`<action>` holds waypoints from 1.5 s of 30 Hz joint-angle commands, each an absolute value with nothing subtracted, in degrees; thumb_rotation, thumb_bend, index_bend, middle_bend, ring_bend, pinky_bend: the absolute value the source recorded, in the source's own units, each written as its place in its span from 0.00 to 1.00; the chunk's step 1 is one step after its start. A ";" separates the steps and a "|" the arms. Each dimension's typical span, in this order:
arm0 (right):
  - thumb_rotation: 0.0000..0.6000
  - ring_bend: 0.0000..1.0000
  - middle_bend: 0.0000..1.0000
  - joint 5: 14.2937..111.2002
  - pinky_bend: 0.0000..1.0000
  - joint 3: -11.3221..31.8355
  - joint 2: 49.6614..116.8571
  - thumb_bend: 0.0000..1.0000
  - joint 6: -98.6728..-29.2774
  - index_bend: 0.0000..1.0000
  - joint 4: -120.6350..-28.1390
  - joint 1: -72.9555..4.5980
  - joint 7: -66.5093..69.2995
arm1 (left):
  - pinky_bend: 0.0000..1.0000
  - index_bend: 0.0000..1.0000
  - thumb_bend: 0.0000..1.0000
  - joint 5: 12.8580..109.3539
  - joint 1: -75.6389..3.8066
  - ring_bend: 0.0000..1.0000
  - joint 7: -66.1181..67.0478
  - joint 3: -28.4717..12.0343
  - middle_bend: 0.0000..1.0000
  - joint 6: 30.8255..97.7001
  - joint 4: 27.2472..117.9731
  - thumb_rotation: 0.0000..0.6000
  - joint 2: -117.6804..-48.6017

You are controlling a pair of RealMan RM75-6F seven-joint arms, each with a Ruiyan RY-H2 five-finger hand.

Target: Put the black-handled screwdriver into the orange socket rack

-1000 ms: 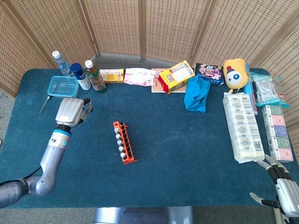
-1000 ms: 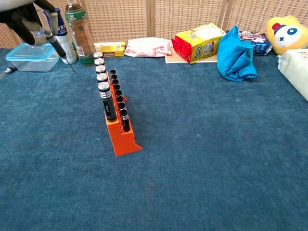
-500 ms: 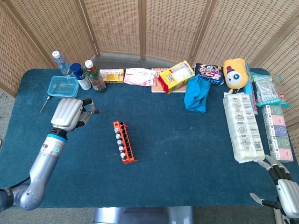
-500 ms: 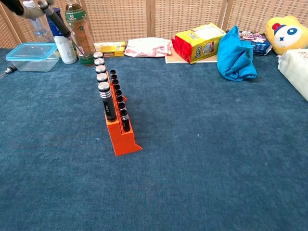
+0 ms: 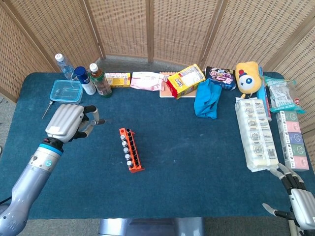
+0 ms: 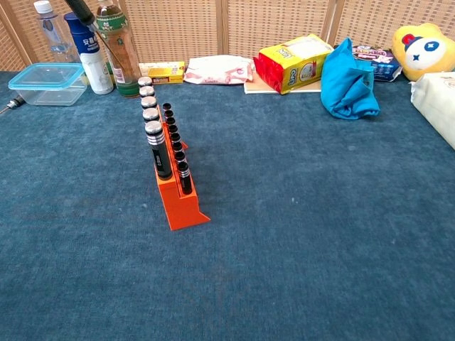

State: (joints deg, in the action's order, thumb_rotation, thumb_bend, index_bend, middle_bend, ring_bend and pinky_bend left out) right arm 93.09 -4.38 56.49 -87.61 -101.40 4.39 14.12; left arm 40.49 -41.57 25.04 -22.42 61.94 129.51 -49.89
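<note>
One hand mattered: your left hand [image 5: 69, 123] had its fingers clamped on the screwdriver [image 6: 91, 20], shaft slanting down toward the orange rack [image 5: 131, 150], which sat to its right on the bench [image 5: 197, 147].

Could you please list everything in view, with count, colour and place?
orange socket rack: 1, orange with black and silver bits, table centre-left
black-handled screwdriver: 1, black, held aloft at far left
second screwdriver: 1, grey, left table edge
food box: 1, clear blue, back left
bottles: 3, clear, white-blue and green, back left
yellow box: 1, back centre-left
pink pack: 1, back centre
yellow-red bag: 1, back centre
blue cloth: 1, back right
dark snack pack: 1, back right
yellow plush toy: 1, back right
white packages: several, right edge
left hand: 1, grey, holding the screwdriver
right hand: 1, bottom right corner, holding nothing
</note>
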 commanded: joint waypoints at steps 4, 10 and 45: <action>1.00 0.00 0.06 92.89 0.00 -4.36 56.53 0.00 -87.54 0.17 -101.43 4.38 14.00 | 1.00 0.55 0.38 36.79 -43.66 1.00 23.26 -21.70 1.00 58.75 131.42 1.00 -47.59; 1.00 0.00 0.06 92.86 0.00 -4.37 56.50 0.00 -87.50 0.16 -101.41 4.34 14.13 | 1.00 0.55 0.38 34.49 -45.51 1.00 22.51 -21.03 1.00 57.55 132.21 1.00 -46.38; 1.00 0.00 0.06 92.86 0.00 -4.20 55.83 0.00 -88.61 0.16 -101.16 4.71 15.82 | 1.00 0.55 0.38 24.10 -54.78 1.00 20.89 -17.08 1.00 58.95 128.34 1.00 -51.95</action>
